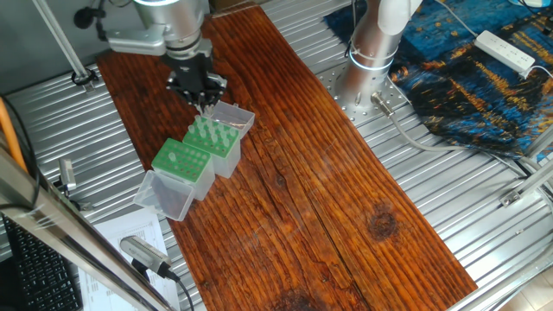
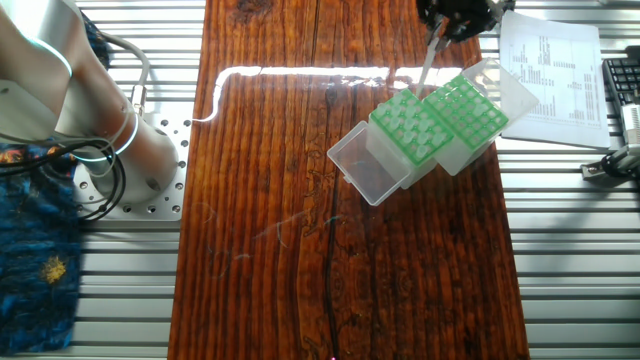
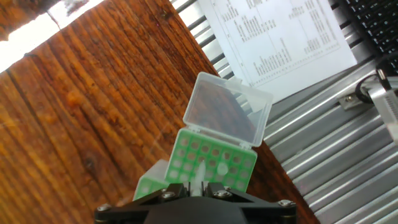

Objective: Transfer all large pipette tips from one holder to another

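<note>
My gripper (image 2: 447, 28) is shut on one large pipette tip (image 2: 430, 62), which hangs slanted just above the two green holders. In the hand view the pale tip (image 3: 199, 175) sits between the jaws of the gripper (image 3: 196, 190), over the holder with open holes (image 3: 214, 158). That holder (image 2: 468, 108) stands beside the other holder (image 2: 408, 125), where several large pipette tips (image 1: 213, 131) stand upright in rows. From the fixed view at the holders' side, the gripper (image 1: 204, 100) hovers over the far edge of the tip-filled holder.
Each holder has a clear hinged lid lying open: one lid (image 2: 370, 165) beside the filled holder, one lid (image 3: 227, 112) by the holed holder. A printed sheet (image 2: 555, 70) lies on the metal slats beside the wooden board (image 2: 300, 250). The arm's base (image 1: 371, 60) stands across the board.
</note>
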You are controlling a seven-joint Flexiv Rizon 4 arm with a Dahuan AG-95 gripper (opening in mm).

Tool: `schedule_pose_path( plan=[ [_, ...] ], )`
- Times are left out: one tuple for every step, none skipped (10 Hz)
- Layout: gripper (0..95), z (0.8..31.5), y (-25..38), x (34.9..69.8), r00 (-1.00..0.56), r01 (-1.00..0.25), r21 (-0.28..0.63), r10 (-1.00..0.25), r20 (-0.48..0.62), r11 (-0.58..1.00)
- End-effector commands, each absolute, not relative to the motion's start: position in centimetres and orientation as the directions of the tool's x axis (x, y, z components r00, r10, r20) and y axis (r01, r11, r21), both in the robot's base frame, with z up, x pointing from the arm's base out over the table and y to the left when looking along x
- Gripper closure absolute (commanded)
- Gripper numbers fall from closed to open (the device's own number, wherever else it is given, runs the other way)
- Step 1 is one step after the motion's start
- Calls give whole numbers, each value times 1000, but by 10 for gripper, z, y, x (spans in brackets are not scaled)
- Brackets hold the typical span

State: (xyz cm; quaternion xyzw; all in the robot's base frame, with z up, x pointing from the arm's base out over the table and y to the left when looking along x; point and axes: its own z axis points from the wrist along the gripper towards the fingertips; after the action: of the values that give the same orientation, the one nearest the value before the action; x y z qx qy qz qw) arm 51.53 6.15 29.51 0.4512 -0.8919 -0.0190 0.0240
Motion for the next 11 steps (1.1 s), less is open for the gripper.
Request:
schedule_pose_path(
  plan=[
    [950,291,63,514,-589,-806,60,-808,21,589],
    [950,287,64,512,-590,-805,64,-807,15,590],
    [950,284,66,510,-591,-805,62,-807,15,591],
    [950,282,66,509,-594,-803,61,-805,13,593],
    [950,282,67,508,-593,-804,59,-805,14,592],
    [950,282,67,508,-592,-804,58,-806,15,592],
    [950,282,67,508,-590,-805,56,-807,19,591],
    [950,282,67,509,-587,-808,55,-809,20,587],
    [760,281,68,510,-583,-811,55,-812,22,583],
    [760,281,68,510,-582,-811,55,-813,23,582],
    [760,280,68,510,-577,-815,55,-816,25,577]
  ],
)
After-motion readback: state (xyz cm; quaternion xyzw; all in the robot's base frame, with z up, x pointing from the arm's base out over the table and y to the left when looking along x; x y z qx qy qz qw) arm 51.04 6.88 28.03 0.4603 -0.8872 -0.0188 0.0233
